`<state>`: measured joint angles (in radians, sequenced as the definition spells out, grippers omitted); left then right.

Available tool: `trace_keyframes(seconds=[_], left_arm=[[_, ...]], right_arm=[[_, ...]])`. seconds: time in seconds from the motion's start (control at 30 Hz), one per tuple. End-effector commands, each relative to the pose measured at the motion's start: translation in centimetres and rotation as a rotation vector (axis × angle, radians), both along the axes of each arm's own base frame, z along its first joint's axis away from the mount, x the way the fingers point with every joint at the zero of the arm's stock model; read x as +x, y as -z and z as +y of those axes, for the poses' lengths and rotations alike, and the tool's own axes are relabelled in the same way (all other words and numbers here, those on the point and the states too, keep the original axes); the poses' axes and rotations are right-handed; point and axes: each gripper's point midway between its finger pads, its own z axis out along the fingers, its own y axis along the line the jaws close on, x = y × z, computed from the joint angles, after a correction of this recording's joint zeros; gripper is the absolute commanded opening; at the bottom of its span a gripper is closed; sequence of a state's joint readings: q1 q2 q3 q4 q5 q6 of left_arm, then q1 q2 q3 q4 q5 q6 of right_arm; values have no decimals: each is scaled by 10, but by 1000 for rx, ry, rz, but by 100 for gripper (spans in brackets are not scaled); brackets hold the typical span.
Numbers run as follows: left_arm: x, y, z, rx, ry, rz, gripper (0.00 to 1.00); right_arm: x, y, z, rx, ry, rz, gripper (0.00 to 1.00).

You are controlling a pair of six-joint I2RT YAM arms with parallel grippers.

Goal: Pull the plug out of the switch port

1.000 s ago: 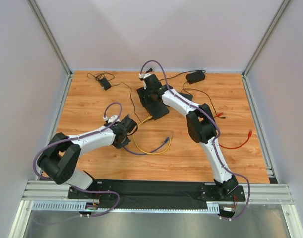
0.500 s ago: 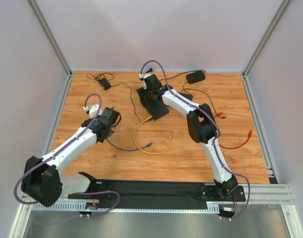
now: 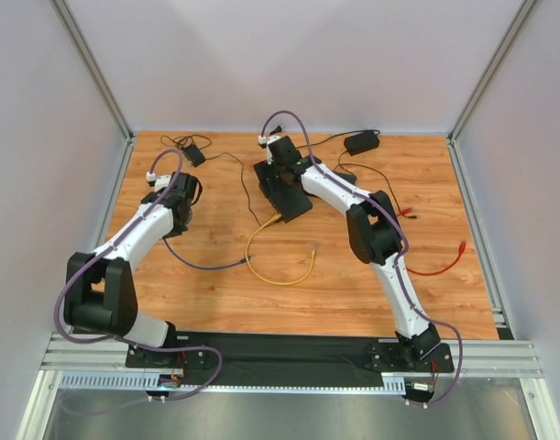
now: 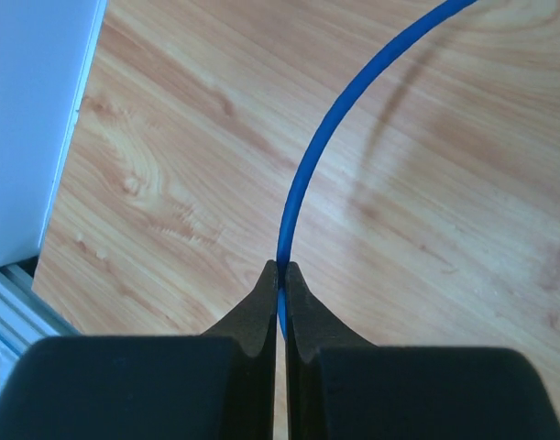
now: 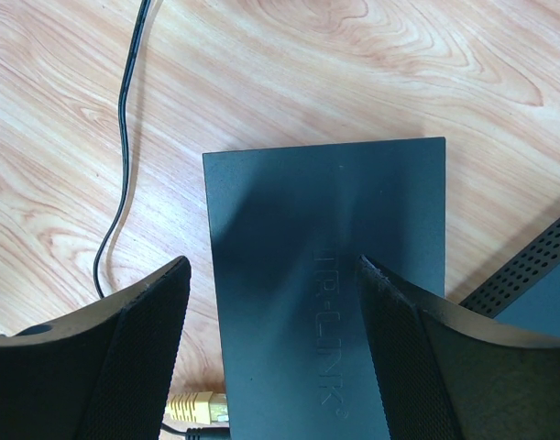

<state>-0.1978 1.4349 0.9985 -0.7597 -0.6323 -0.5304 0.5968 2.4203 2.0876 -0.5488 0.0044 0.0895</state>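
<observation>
Left jaws were clamped on a blue cable (image 4: pixel 293 197); right jaws, spread astride the switch (image 5: pixel 325 257), were placed nearer its yellow plug (image 5: pixel 195 403).

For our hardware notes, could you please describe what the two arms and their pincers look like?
The left arm and right arm have white links joined by bulky black joint housings, and a purple cable loops along each. The left pincer has slim black fingers tapering to narrow tips; the right pincer has broad, curved black fingers with a finely textured face.
</observation>
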Motion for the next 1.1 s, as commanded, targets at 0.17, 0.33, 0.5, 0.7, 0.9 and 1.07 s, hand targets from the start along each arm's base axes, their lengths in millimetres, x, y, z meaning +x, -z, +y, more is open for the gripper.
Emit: trace_keyframes(seconds=[0.17,0.33,0.5,0.7,0.9,1.07], left_arm=[[37,36,48,134,-120,99,0],[45,40,66,139,-207,82,0],[58,40,66,116,-255,36,0],[48,16,65,77,-303,-101,49],[44,-36,51,-46,-270,-305,57],[71,-84,-16,-313,56,-566,48]], right_arm=[[-18,21,-8,-19,-2,101,75],[-19,19,-6,-5,-5,104,75],[-19,18,-5,3,-6,106,75],[-18,9,-1,20,-22,89,75],[-18,10,-4,-6,-32,90,75],[-15,-2,-3,18,-17,65,75]])
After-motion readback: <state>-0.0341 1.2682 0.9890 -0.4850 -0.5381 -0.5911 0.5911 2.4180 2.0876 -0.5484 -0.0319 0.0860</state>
